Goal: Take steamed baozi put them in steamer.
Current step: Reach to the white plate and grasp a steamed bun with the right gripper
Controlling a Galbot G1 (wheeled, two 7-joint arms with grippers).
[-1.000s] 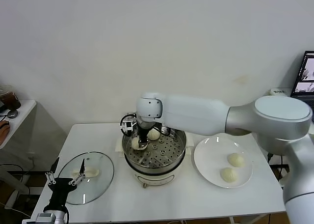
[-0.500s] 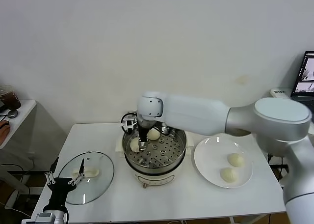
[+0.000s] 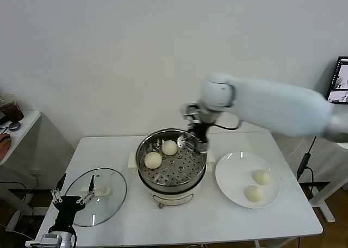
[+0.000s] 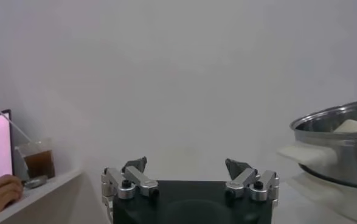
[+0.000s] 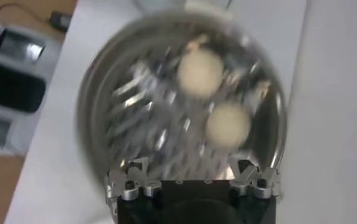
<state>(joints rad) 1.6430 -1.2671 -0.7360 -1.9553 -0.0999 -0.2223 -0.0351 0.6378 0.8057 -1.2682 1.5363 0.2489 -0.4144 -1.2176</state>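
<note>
The steel steamer (image 3: 142, 174) stands mid-table on its white base and holds two baozi: one (image 3: 153, 160) on the left of the tray and one (image 3: 169, 147) behind it. Both show in the right wrist view (image 5: 199, 72) (image 5: 227, 123). Two more baozi (image 3: 261, 177) (image 3: 253, 193) lie on the white plate (image 3: 231, 174) to the right. My right gripper (image 3: 198, 132) is open and empty, raised above the steamer's back right rim. My left gripper (image 3: 69, 198) is open and empty, raised at the table's front left, over the glass lid.
The round glass lid (image 3: 111, 193) with its white handle lies flat on the table's left part. A small side table (image 3: 19, 123) with a drink cup (image 3: 10, 107) stands at far left. A laptop screen (image 3: 338, 82) is at far right.
My right gripper let go of the left baozi in the steamer, then rose and swung right toward the steamer's back right rim. The left arm has not moved.
</note>
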